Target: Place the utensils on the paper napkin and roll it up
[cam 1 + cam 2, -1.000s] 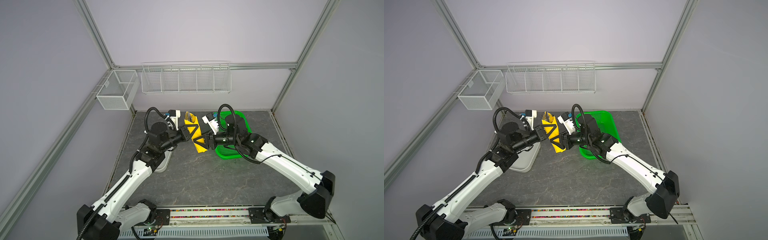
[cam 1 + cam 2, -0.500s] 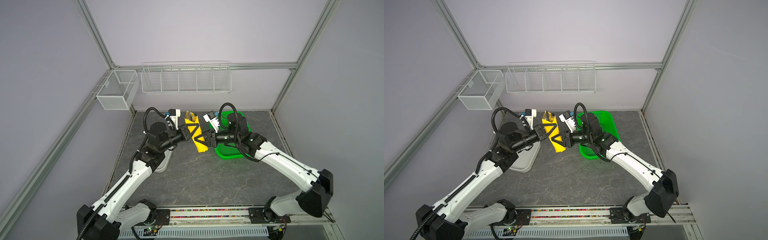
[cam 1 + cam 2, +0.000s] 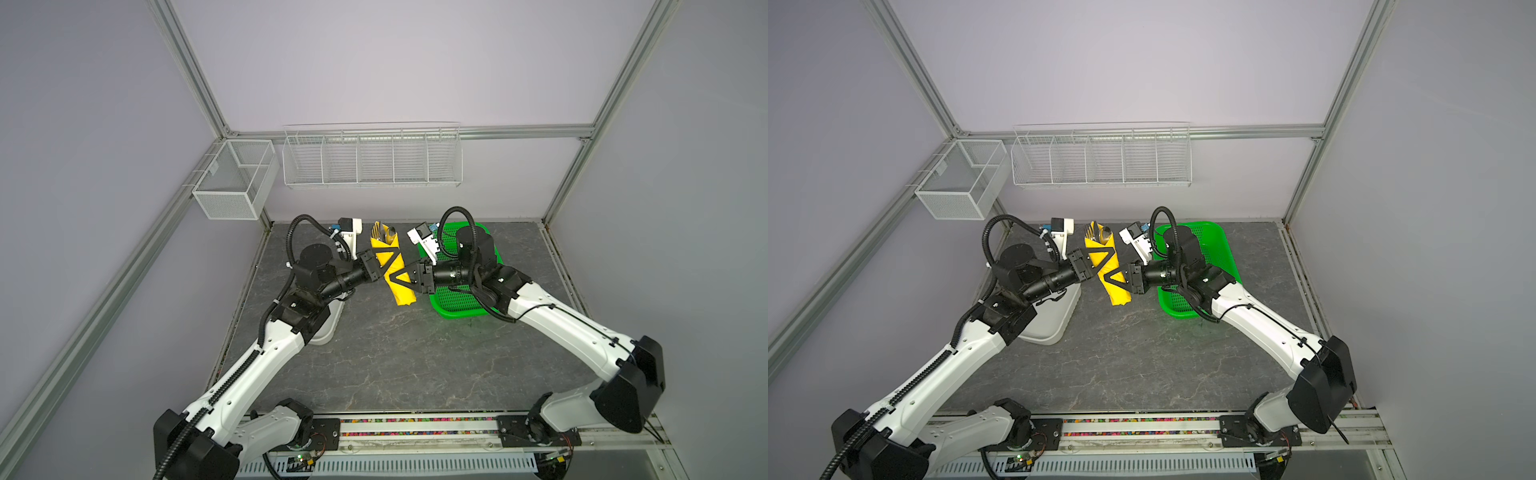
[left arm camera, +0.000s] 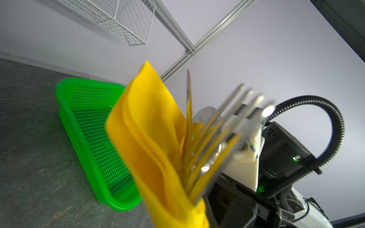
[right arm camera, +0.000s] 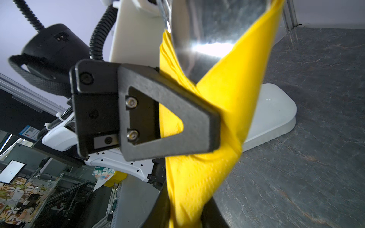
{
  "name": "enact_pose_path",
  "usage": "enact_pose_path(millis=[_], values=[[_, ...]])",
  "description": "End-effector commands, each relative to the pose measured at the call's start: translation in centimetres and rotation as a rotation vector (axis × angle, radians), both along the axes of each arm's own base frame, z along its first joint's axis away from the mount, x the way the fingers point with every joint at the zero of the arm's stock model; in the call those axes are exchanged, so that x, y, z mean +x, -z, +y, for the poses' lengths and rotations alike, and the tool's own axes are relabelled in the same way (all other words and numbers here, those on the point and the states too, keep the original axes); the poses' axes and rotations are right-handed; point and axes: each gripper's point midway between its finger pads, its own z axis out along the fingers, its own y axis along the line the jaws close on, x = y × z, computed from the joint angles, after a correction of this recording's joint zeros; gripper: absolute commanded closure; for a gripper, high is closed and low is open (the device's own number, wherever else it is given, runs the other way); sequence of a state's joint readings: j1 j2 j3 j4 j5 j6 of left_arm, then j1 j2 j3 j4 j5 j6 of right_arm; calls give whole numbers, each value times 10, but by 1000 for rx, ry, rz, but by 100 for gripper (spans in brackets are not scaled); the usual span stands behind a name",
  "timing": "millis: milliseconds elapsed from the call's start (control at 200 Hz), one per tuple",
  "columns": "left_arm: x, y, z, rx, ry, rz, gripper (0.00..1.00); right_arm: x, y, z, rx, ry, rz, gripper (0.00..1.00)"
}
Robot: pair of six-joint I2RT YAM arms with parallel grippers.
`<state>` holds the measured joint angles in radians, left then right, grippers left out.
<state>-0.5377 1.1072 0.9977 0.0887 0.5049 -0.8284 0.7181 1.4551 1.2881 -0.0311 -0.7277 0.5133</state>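
Now both pincers hold the rolled napkin up off the table.

Across the grey table [image 3: 415, 353], a green basket [image 3: 457, 309] sits on the right and a white tray [image 3: 1050, 328] on the left, and the yellow napkin [image 3: 404, 295] hangs between them, already wrapped into a narrow roll. Its long axis runs from the back wall toward the robot's base, with the utensils [image 3: 384, 235] poking out of the far end: the fork [image 4: 227, 122] tines and the spoon [image 5: 207, 29] bowl. Both arms come in across that axis from opposite sides. The left pincer [image 3: 395, 255] is clamped on the far half, nearer the utensil heads. The right pincer [image 3: 395, 282] is closed on the near half, the paper pinched between its jaws. Judging by this, any further tightening would turn the roll about that axis.
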Motion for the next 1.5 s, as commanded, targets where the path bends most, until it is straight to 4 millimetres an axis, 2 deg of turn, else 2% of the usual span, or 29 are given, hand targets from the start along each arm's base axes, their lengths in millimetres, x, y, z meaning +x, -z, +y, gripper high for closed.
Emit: enact_pose_path(millis=[0,245,350,410,585,785,875,1125,1270,1495], values=[[-4,-23,-1,-40,14,-64,99,-14,-11,0,45,-64,-26,82],[-5,-21,-2,-27,20,-67,87,-17,-15,-2,64,-72,-40,93],[-4,-19,-2,-21,20,-65,82,-18,-18,-4,73,-71,-50,93],[-4,-18,-3,-20,23,-61,76,-19,-19,-5,77,-70,-53,93],[-3,-15,-3,-17,24,-53,70,-17,-20,-8,81,-51,-57,93],[-3,-12,-2,-11,16,-49,54,-15,-22,-11,95,-33,-57,93],[-2,-11,-2,-8,16,-44,52,-13,-23,-12,102,-22,-59,93],[-4,0,-1,21,19,-34,37,-7,-22,-17,99,19,-62,93],[-12,6,-7,31,76,-36,33,-6,-22,-19,101,30,-64,93],[-20,13,-9,30,121,-56,34,-2,-21,-22,102,45,-63,93]])
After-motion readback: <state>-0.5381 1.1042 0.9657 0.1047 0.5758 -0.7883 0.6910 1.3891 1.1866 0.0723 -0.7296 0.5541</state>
